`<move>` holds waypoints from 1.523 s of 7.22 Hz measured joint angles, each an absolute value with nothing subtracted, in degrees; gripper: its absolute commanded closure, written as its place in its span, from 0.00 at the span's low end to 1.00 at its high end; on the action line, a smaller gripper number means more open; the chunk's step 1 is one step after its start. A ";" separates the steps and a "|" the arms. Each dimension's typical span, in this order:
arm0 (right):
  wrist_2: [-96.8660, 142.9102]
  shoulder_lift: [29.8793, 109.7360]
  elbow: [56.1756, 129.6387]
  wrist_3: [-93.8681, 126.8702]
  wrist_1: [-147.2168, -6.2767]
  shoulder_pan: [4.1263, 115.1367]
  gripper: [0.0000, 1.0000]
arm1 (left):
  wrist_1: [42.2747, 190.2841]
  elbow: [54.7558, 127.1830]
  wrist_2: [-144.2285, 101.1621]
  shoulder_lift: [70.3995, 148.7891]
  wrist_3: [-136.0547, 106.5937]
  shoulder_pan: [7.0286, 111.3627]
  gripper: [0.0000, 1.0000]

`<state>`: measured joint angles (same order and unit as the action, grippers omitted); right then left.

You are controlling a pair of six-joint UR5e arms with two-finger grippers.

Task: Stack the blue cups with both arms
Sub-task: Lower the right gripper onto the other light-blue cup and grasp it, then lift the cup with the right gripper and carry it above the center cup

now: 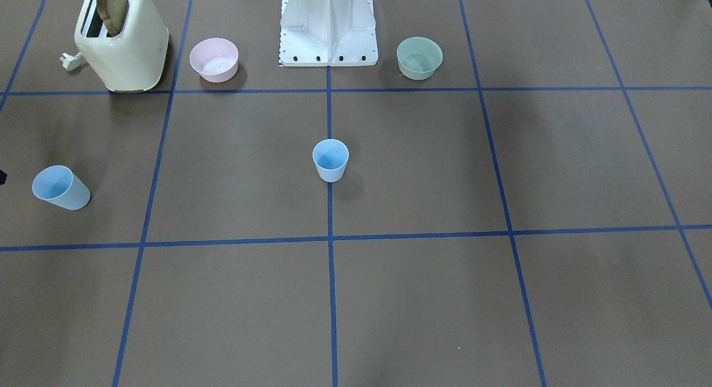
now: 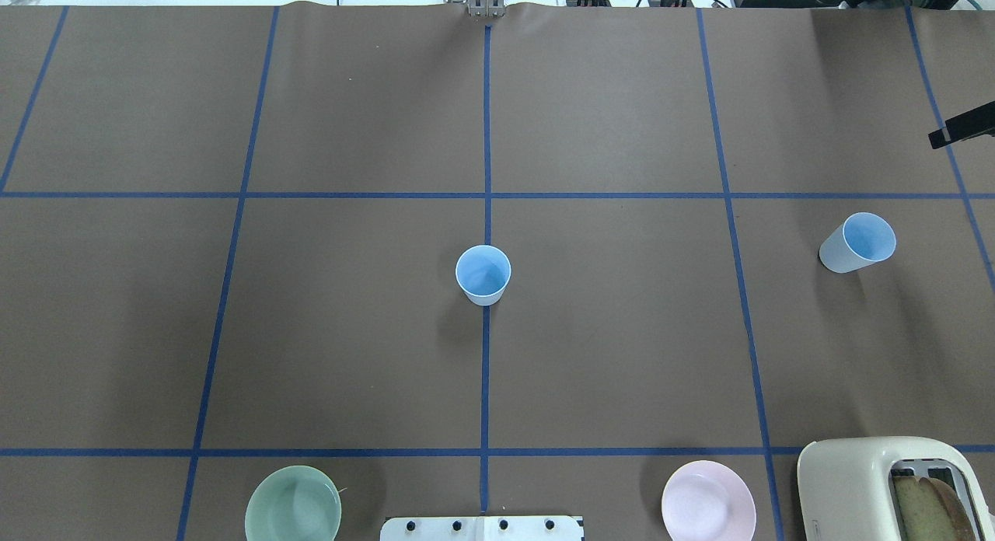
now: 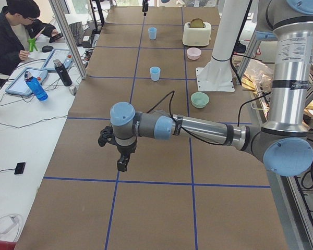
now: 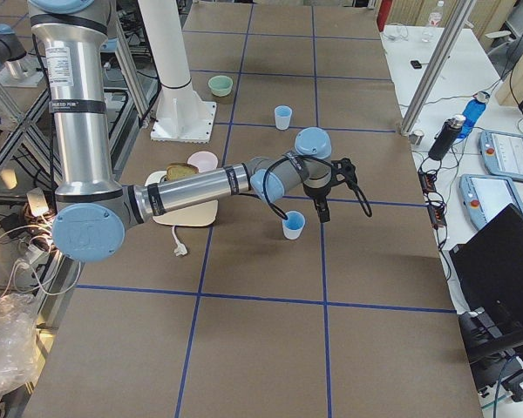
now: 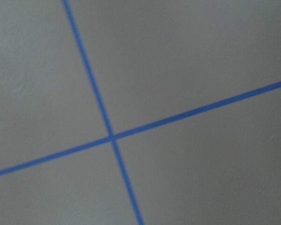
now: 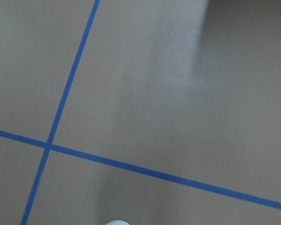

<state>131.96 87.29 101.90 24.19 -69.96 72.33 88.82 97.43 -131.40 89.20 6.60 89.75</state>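
Note:
One blue cup (image 1: 330, 160) stands upright at the table's centre, on the middle tape line; it also shows in the overhead view (image 2: 483, 274). The second blue cup (image 1: 60, 188) stands far out on the robot's right side (image 2: 857, 242). My right gripper (image 4: 321, 212) hangs just beyond this cup (image 4: 293, 225), well above the table. Only a black tip of it (image 2: 961, 126) enters the overhead view, so I cannot tell if it is open. My left gripper (image 3: 122, 165) hangs over bare table far from both cups; I cannot tell its state. The right wrist view shows a sliver of cup rim (image 6: 116, 222).
A cream toaster (image 1: 122, 39) holding bread stands near the robot's base on its right, with a pink bowl (image 1: 214, 59) beside it. A green bowl (image 1: 419, 57) sits on the other side of the white base mount (image 1: 328, 25). An operator (image 3: 15, 36) sits at a side table.

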 measured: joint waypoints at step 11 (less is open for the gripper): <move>124.70 89.78 93.35 24.68 -60.70 61.83 1.00 | 86.89 97.21 -131.63 88.07 6.86 92.35 0.02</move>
<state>124.70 89.78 93.35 24.68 -60.70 61.83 86.89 97.21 -131.63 88.07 6.86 92.35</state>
